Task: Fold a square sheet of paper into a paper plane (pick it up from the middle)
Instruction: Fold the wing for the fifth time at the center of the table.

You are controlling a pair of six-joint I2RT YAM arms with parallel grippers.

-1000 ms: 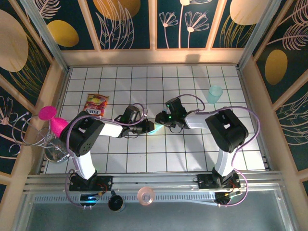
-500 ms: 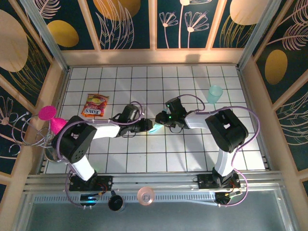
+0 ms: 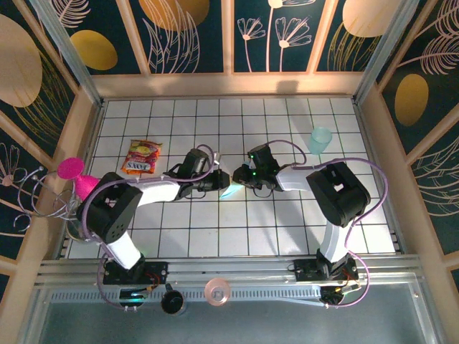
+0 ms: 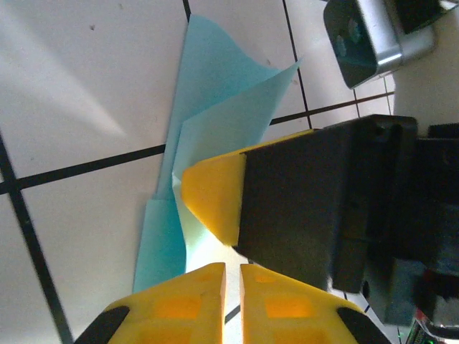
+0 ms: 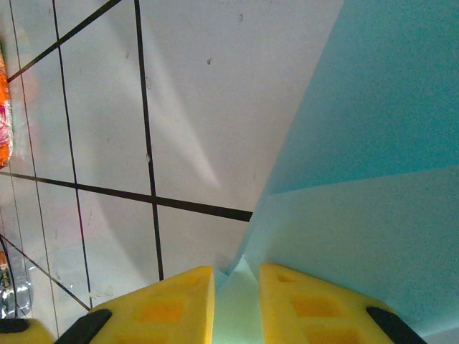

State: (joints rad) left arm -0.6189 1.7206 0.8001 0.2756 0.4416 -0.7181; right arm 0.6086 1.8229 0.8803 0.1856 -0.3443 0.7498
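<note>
Seen from above, a white tiled surface with black grid lines [image 3: 287, 229] sits inside walls painted with flowers. At the left edge stands a bright pink cone-shaped object [image 3: 80, 180]. Right of it, in the upper left of the tiles, lies an orange and red snack packet [image 3: 143, 156].

At the centre of the frame the two arms meet. The left end effector [image 3: 219, 184] and the right end effector [image 3: 238, 180] point at each other. Between them, on the tiles, lies the light-blue sheet of paper, partly folded [image 3: 229, 190].

In the left wrist view the sheet's folded flaps rise through the middle of the frame. The left end effector's yellow fingers are pressed almost together at its lower edge; they do not hold the sheet.

In the right wrist view the sheet fills the right side. The right end effector's yellow fingers are on either side of a pale strip of it.

Back in the overhead view, a translucent pale-teal plastic cup [image 3: 320, 140] stands at the upper right.
</note>
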